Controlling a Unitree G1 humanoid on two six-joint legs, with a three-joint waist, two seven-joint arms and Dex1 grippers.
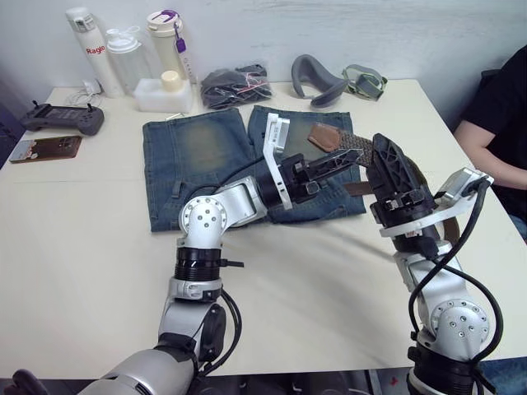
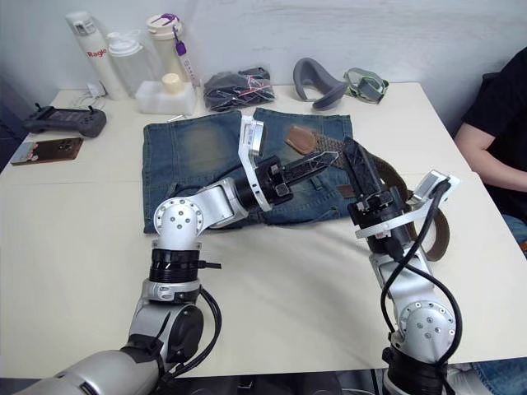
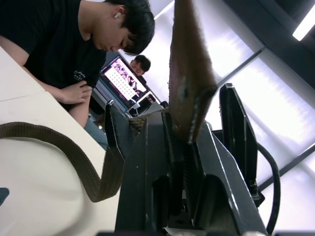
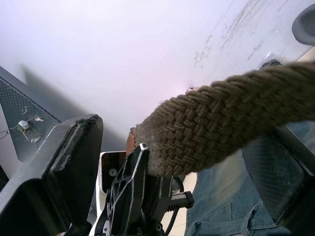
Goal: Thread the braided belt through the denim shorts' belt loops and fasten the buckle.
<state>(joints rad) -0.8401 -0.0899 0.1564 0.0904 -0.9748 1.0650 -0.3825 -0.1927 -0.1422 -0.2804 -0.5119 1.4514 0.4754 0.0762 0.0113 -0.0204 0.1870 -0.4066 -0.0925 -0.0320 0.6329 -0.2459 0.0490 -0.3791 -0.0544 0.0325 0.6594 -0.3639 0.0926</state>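
Note:
The denim shorts lie flat on the table, their faded patches facing up. My left gripper hovers over their right half, shut on the braided belt just behind its tan tip, which sticks up past the fingers. My right gripper stands just to the right, fingers up and open, with the woven strap crossing the gap between them. The belt's middle loops over the table at the right. The buckle is hidden.
Three bottles and a white container stand at the back left. A dark bundle in a bag and grey goggles lie behind the shorts. A controller sits far left. A person sits at the right edge.

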